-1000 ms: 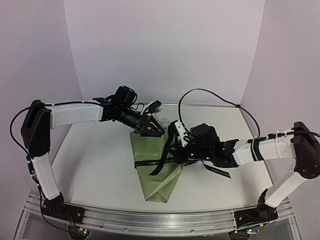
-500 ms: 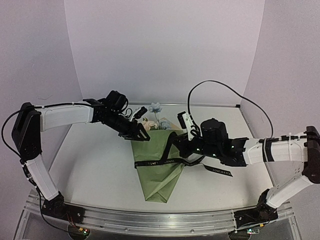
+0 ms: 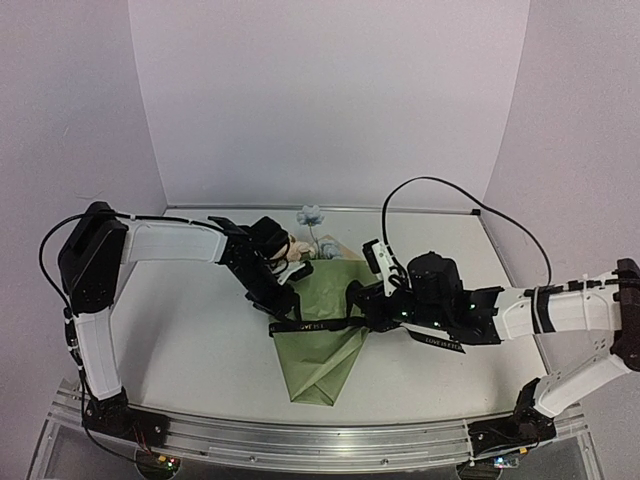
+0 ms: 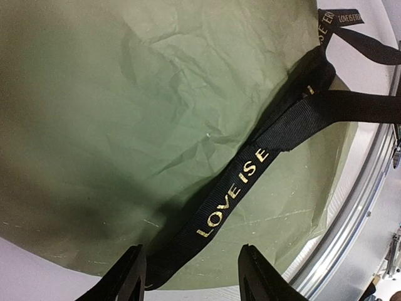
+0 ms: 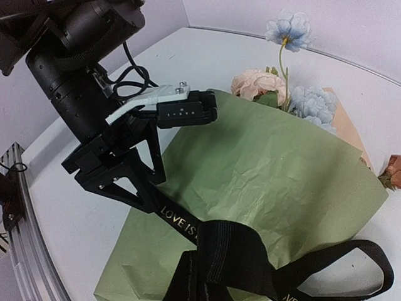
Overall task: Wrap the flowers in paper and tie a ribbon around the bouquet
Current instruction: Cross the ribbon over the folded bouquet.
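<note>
The bouquet point(image 3: 322, 345) lies mid-table, a green paper point(image 4: 125, 119) cone with its point toward the near edge. Blue and cream flowers point(image 5: 285, 31) poke from the far, wide end. The black lettered ribbon point(image 4: 244, 179) crosses the cone. My left gripper point(image 4: 191, 276) hangs open low over the cone's left edge, and the ribbon's left end lies between its fingers point(image 4: 130, 276), close to the left one. My right gripper point(image 3: 368, 312) is shut on the ribbon at the cone's right side. There a bunched loop of ribbon point(image 5: 241, 251) hides its jaws in the right wrist view.
A loose ribbon tail point(image 3: 436, 343) trails on the white table right of the cone. The left arm's wrist and cable point(image 5: 94, 75) hang over the cone's far left part. An aluminium rail point(image 3: 300, 440) runs along the near edge.
My left gripper has dropped from near the flower heads to the ribbon's left end and opened a little wider. The right gripper has drawn back to the right with the ribbon.
</note>
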Robot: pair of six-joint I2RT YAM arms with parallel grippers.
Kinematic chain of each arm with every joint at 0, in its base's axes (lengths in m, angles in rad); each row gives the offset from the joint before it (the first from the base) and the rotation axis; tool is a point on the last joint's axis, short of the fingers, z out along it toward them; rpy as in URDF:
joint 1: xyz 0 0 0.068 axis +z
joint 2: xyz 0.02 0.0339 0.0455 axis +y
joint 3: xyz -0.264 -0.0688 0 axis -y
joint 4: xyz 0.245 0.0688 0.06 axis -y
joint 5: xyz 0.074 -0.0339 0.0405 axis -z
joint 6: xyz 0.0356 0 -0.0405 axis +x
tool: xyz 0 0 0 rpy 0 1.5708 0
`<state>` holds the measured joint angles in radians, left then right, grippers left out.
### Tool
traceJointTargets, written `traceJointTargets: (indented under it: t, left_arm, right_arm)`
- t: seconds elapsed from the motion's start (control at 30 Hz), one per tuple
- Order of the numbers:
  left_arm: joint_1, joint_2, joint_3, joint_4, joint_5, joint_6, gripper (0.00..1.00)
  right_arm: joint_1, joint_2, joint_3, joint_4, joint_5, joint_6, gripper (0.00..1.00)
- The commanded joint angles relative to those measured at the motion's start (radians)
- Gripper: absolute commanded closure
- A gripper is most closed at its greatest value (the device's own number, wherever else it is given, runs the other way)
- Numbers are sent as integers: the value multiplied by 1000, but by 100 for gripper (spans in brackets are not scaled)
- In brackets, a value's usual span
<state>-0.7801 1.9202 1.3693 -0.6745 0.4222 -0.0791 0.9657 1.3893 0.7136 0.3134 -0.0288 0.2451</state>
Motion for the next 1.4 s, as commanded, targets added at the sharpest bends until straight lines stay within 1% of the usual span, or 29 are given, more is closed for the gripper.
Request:
traceJointTargets:
  t: [0.0,0.17,0.43,0.53,0.6,0.67,0.77,0.83,0.93,1.0,1.17,1.37]
  left_arm:
    - [-25,17,72,-22,-82,62,47]
    - [-63,46,91,-40,-147,78,46]
    - [-88,59,90,-30,-205,114,46]
    - [-100,66,96,-27,-232,119,48]
    - [-105,73,101,-29,-249,119,51]
    - [-109,80,105,-33,-261,121,57]
    - [-111,85,105,-32,-268,122,70]
    - [-111,81,103,-26,-269,120,81]
    - [-111,72,102,-18,-264,120,94]
    - [-111,64,101,-12,-251,120,99]
    - [-109,32,85,12,-209,122,100]
    - [-70,-8,71,42,-109,103,100]
  right_arm:
    - [7,-55,16,25,18,3,100]
    - [7,-77,32,10,27,-14,100]
    - [7,-99,83,-2,3,-27,100]
    - [7,-99,99,-8,-9,-23,100]
    - [7,-100,105,-9,-12,-19,100]
    - [8,-102,107,-10,-21,-11,100]
    - [7,-104,114,-17,-40,2,100]
    - [7,-103,111,-21,-52,7,100]
    - [8,-98,104,-21,-72,18,100]
    - [7,-90,98,-20,-77,24,100]
    - [14,-59,70,26,-73,35,100]
    - [58,-13,59,60,-48,-59,100]
